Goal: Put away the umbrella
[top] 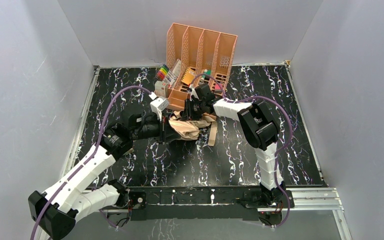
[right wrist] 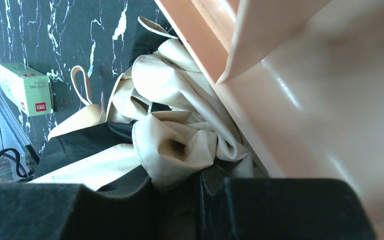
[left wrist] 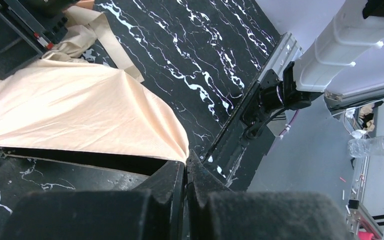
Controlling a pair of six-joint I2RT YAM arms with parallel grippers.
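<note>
The umbrella [top: 187, 129] lies collapsed, a crumpled heap of tan and black canopy, about mid-table on the black marbled table [top: 205, 165]. I have hold of it from two sides.

Nearest me, my left gripper [left wrist: 186, 165] reaches in from the heap's 9 o'clock. Its jaws are pressed fully together on one corner of the tan fabric. From that corner the cloth runs away in a smooth, taut sheet, with the black face showing underneath.

My right gripper [right wrist: 195, 185] comes in over the heap's 12 o'clock edge. Its jaws stand narrow, clamped on a thick bunch of gathered canopy that bulges out just ahead of the fingertips.

Left of the heap, at its 8 o'clock, a small cardboard box [top: 159, 105] with a red label sits on the table near the canopy.

At 12 o'clock stands the peach plastic file organizer [top: 202, 50], its front edge touching or just beside the bunched fabric; my right wrist view shows its wall close against the cloth.

A set of coloured markers [top: 163, 74] leans at the organizer's 9 o'clock side, by the back wall.
</note>
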